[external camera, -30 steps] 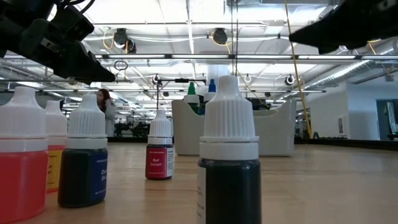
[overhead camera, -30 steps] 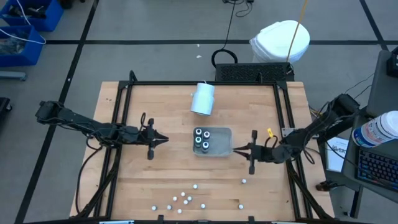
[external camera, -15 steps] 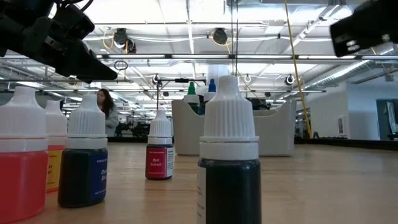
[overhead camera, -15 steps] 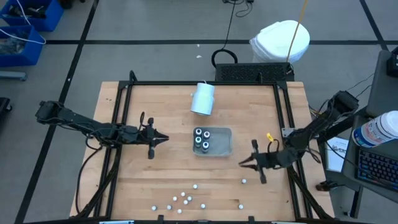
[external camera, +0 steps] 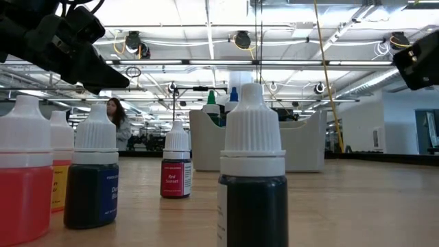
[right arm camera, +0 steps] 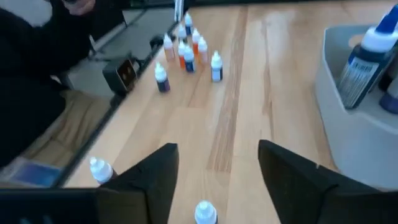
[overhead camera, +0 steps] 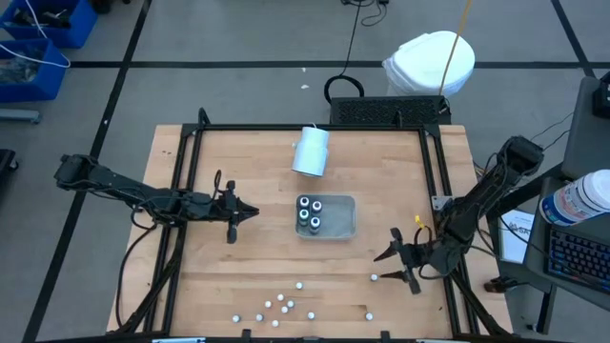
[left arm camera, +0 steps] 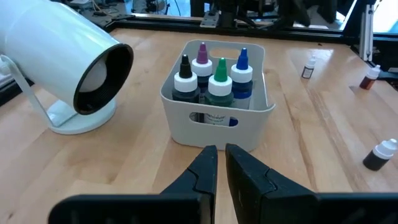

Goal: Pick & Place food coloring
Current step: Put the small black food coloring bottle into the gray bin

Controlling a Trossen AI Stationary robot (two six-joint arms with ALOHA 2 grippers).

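- Step in hand, as I read it: reaching for the next pick. The right gripper (overhead camera: 390, 268) carried nothing and its jaws stood wide apart in the right wrist view.
- It hung over the desk (overhead camera: 257, 191) at about 4 o'clock from the tray (overhead camera: 347, 229), just beside a lone bottle (overhead camera: 374, 278) that also showed low between the fingers in the right wrist view (right arm camera: 205, 212).
- Food coloring was split: four bottles already stood in the tray (left arm camera: 214, 84), black, purple, green and blue tips, packed at one end.
- The rest lay loose along the near edge, a cluster (overhead camera: 278, 307) at about 7 o'clock from the tray, plus a single (overhead camera: 369, 316) at about 5 o'clock.
- Left gripper (overhead camera: 250, 213) waited at 9 o'clock of the tray, jaws nearly together with only a thin gap, holding nothing; nose pointed at the tray wall.
- White cylinder (overhead camera: 311, 151) sat tilted on its stand at 12 o'clock of the tray, not involved.
- Next move probably called for centring the open jaws on the lone bottle, dropping to cap or neck height, and closing gently.
- Risk, judged: the bottle was small and light, so an off-centre close could tip it or knock it away.
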